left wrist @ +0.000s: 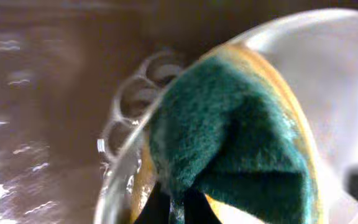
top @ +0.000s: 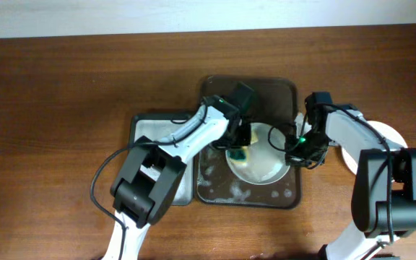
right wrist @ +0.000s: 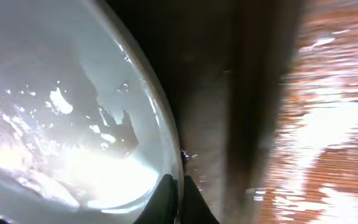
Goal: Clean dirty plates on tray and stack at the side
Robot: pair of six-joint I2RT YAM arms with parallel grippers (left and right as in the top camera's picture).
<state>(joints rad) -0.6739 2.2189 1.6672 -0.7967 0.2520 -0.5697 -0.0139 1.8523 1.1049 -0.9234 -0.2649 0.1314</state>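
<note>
Well, the left end effector (top: 240, 146) is closed tight on a scouring sponge (left wrist: 229, 143), green pad on one face and yellow foam behind it. The sponge is pressed against the left inner edge of a white plate (top: 266, 165). From that wrist's camera the green side fills about a quarter of the view, folded up inside the plate's rim.

Across from it, the right end effector (top: 292, 149) pinches the same plate's right rim, its dark fingers (right wrist: 196, 204) set one on each side of the edge. The plate's inside is wet and glistens with droplets.

That plate sits inside the dark brown tray (top: 266, 88), roughly at its middle, and I can't tell whether it lies flat or is tipped up. White suds (top: 226, 191) are spread over the tray's floor toward the near left corner.

Right up against the brown tray on its left lies a smaller grey tray (top: 150, 128), with the left arm passing over it. Out on the right, a second plate (top: 390, 134) lies on the wooden counter (top: 49, 108) beside the brown tray, partly hidden behind the right arm.
</note>
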